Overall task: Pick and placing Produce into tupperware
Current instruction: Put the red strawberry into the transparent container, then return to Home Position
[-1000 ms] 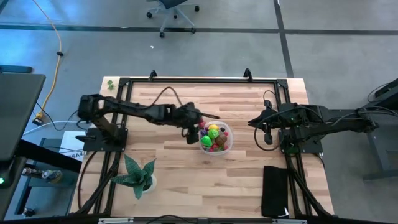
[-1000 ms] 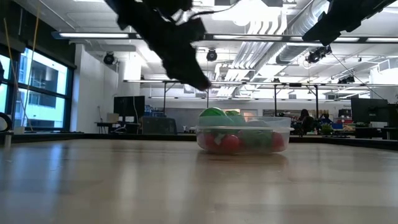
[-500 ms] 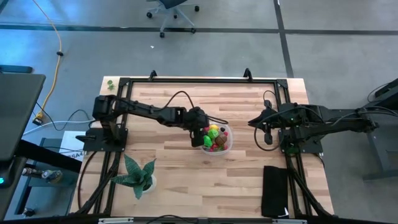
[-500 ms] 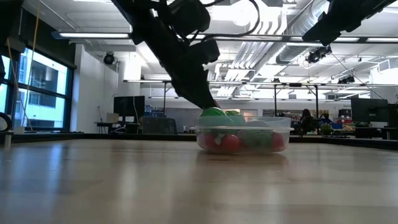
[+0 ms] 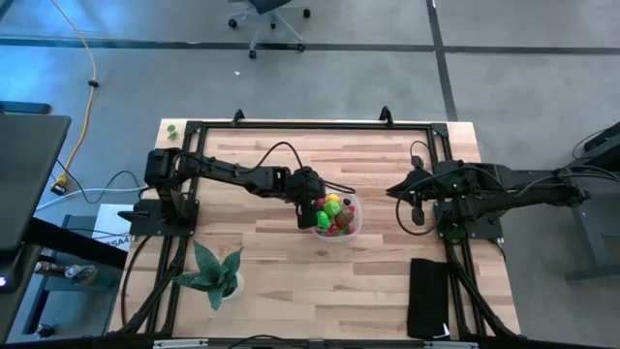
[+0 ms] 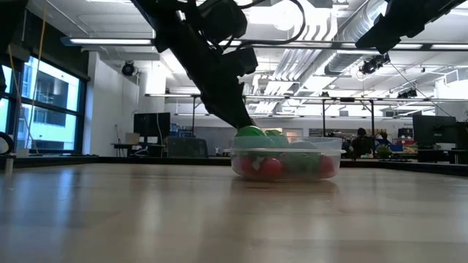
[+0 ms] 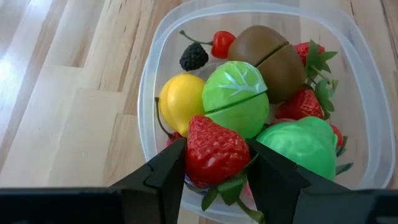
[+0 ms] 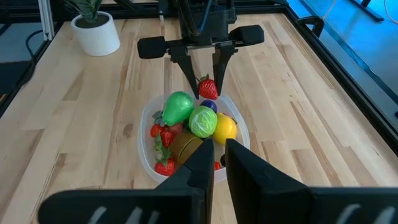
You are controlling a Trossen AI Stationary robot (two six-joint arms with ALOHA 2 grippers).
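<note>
The clear tupperware (image 5: 353,229) stands mid-table, heaped with produce: a green leafy ball (image 7: 236,99), a yellow fruit (image 7: 181,99), a brown one (image 7: 267,56), a green pepper (image 7: 305,143) and small strawberries. My left gripper (image 7: 217,154) reaches in from the table's left, slanting down, and is shut on a red strawberry (image 7: 214,148) just over the container's left part. From the right wrist view this gripper (image 8: 203,84) stands above the heap. My right gripper (image 5: 392,190) waits shut, raised, to the right of the container. My left gripper pinches the strawberry's two sides (image 7: 193,152) between its two fingers, which slant down from the table's left. The green leafy end (image 8: 207,79) is up toward the gripper and the red tip points down. Whether it touches the produce below, I cannot tell.
A spiky green potted plant (image 5: 215,274) stands near the front left. A black pad (image 5: 428,296) lies at the front right. The dark frame rails (image 5: 310,124) run around the table's edges. Bare wood lies in front of the container.
My left gripper has come down and toward the table's right, tipping steeper, until its fingers stand over the tupperware's left part. It has kept still for the last half second. The tupperware has stayed in place.
</note>
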